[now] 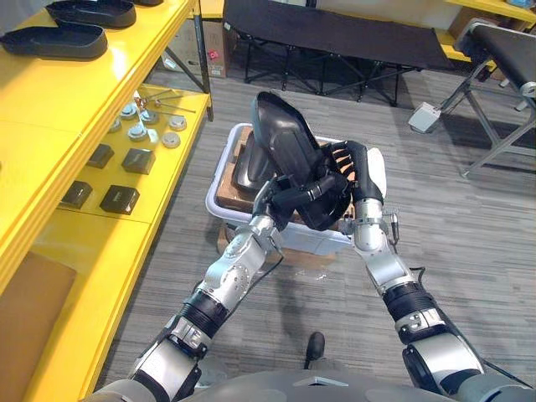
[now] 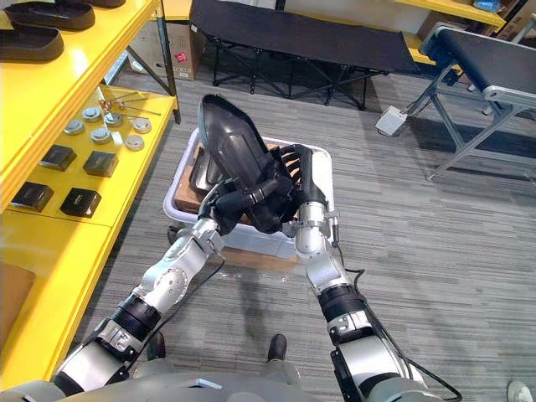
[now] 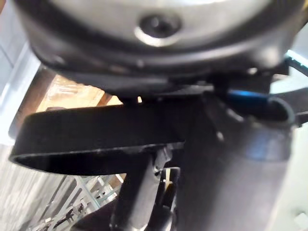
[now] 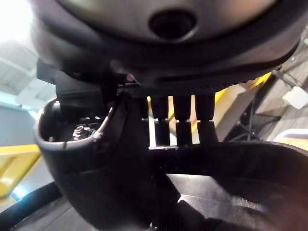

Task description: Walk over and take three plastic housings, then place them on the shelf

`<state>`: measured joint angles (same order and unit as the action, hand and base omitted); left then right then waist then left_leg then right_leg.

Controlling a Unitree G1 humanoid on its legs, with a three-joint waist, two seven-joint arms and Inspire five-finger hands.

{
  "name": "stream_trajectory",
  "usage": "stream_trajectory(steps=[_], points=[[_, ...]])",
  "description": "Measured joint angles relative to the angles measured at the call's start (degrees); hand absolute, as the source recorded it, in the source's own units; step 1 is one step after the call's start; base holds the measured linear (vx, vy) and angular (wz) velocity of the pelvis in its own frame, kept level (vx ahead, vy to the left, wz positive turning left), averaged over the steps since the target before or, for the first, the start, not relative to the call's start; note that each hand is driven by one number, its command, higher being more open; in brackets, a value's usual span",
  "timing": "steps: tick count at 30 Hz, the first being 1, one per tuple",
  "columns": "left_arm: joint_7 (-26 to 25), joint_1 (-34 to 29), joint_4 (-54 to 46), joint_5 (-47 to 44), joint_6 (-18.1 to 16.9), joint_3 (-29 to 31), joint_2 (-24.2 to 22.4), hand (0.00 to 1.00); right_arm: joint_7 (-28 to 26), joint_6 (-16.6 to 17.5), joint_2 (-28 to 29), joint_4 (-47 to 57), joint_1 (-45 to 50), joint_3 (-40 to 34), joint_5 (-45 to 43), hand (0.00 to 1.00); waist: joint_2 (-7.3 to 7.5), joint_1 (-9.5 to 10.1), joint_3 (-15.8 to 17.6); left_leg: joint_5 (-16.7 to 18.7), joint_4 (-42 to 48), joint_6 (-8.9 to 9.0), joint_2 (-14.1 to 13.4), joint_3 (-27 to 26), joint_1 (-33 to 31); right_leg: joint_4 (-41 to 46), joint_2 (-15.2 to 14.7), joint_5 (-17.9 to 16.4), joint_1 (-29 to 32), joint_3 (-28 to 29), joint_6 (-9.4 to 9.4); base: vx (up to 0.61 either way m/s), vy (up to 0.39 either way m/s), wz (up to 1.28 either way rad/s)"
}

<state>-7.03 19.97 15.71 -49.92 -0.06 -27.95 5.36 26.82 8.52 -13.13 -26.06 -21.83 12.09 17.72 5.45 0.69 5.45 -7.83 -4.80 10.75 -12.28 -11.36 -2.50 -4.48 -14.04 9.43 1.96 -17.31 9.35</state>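
Both hands are at one housing [image 1: 280, 134] above the bin [image 1: 211, 201]: left hand [image 1: 291, 198] open at its lower end, right hand [image 1: 352, 170] clasping the edge. Hold firm, lift clear, then turn toward the shelf [image 1: 59, 117].

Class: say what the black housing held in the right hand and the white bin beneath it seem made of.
The housing: probably moulded plastic, black, semi-gloss; thin curved shell with soft highlights. The bin: probably plastic, white, smooth; thin walls, rounded rim.
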Motion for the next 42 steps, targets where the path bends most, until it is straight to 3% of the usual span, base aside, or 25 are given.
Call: stream_trajectory(steps=[1,8,12,15,23,24,27,33,36,42], points=[[-0.91,0.01,0.01,0.04,-0.08,-0.51,-0.19,0.00,0.02,0.22,0.08,0.00,0.46,0.38,0.00,0.00,-0.33,0.18,-0.23,0.08,0.00,0.03,0.01,0.13,0.01,0.00,-0.01,-0.02,-0.09,-0.16,0.00,0.00,0.000,0.00],[-2.79,0.00,1.97,0.89,-1.38,-0.27,-1.09,0.00,0.24,1.13,0.74,-0.05,1.60,1.45,-0.71,0.00,-1.47,0.75,-0.88,0.27,0.00,0.20,0.05,0.87,0.00,-0.01,-0.03,-0.06,-0.56,-1.03,-0.03,0.00,-0.003,0.04],[-6.16,-0.04,4.63,0.91,-2.23,3.14,-1.09,0.00,1.21,5.75,1.94,0.69,3.42,2.46,-1.31,0.00,-1.64,0.61,-1.21,0.51,0.00,0.04,0.05,0.97,0.05,-0.02,-0.02,-0.08,-0.58,-1.09,-0.05,0.00,0.000,0.00],[-7.65,-0.34,6.02,0.53,-3.19,5.93,-0.94,0.00,1.24,7.17,2.59,4.50,5.91,3.91,-1.26,0.00,-1.65,0.63,-1.24,0.63,0.00,0.09,0.07,1.03,0.05,-0.03,-0.02,-0.08,-0.59,-1.12,-0.05,0.00,0.000,0.00],[-4.93,-3.98,6.17,-5.23,-6.46,5.79,-1.10,0.00,1.14,8.82,6.50,4.81,7.95,4.43,-3.11,0.00,-1.67,0.63,-2.02,1.30,0.00,0.25,0.15,1.31,0.72,-0.06,-0.03,-0.18,-1.05,-1.41,-0.13,0.01,-0.003,-0.01],[-4.19,-4.39,6.17,-6.36,-6.48,5.70,-1.19,0.00,1.16,8.97,6.49,5.35,8.63,4.49,-3.08,1.00,-1.72,0.62,-2.22,1.38,0.00,0.22,0.15,1.30,0.74,-0.06,-0.03,-0.19,-1.05,-1.41,-0.14,0.02,-0.006,-0.05],[-2.20,-4.97,6.17,-8.93,-7.62,5.90,-2.30,0.00,1.39,10.57,6.48,6.89,10.24,4.71,-3.10,1.00,-1.67,0.50,-2.36,1.48,0.00,0.20,0.15,1.19,0.85,-0.05,-0.03,-0.19,-1.04,-1.42,-0.13,0.00,-0.001,-0.01],[-2.70,-4.96,4.87,-9.21,-14.57,6.49,-3.61,0.00,4.19,12.09,6.41,7.28,13.13,8.72,-3.93,1.00,-1.73,0.38,-2.75,1.57,0.00,0.18,0.15,0.90,1.07,-0.06,-0.05,-0.28,-1.03,-1.41,-0.09,0.00,-0.001,-0.01],[-7.18,-5.04,0.01,-1.79,-16.49,7.32,-3.71,0.00,4.76,12.05,7.45,10.59,16.32,8.87,-7.52,1.00,-1.73,0.65,-2.77,1.59,0.01,0.17,0.15,0.88,1.07,-0.06,-0.06,-0.28,-1.03,-1.41,-0.09,0.00,0.000,0.00],[-20.43,-7.17,-10.75,21.89,-20.13,14.61,-5.02,0.00,6.30,12.06,8.83,19.96,22.65,5.41,-8.38,1.00,-2.49,-0.95,-4.21,2.15,0.00,0.13,0.29,-0.01,1.91,-0.04,-0.15,-0.31,-0.96,-1.37,-0.12,0.01,-0.002,-0.07]])
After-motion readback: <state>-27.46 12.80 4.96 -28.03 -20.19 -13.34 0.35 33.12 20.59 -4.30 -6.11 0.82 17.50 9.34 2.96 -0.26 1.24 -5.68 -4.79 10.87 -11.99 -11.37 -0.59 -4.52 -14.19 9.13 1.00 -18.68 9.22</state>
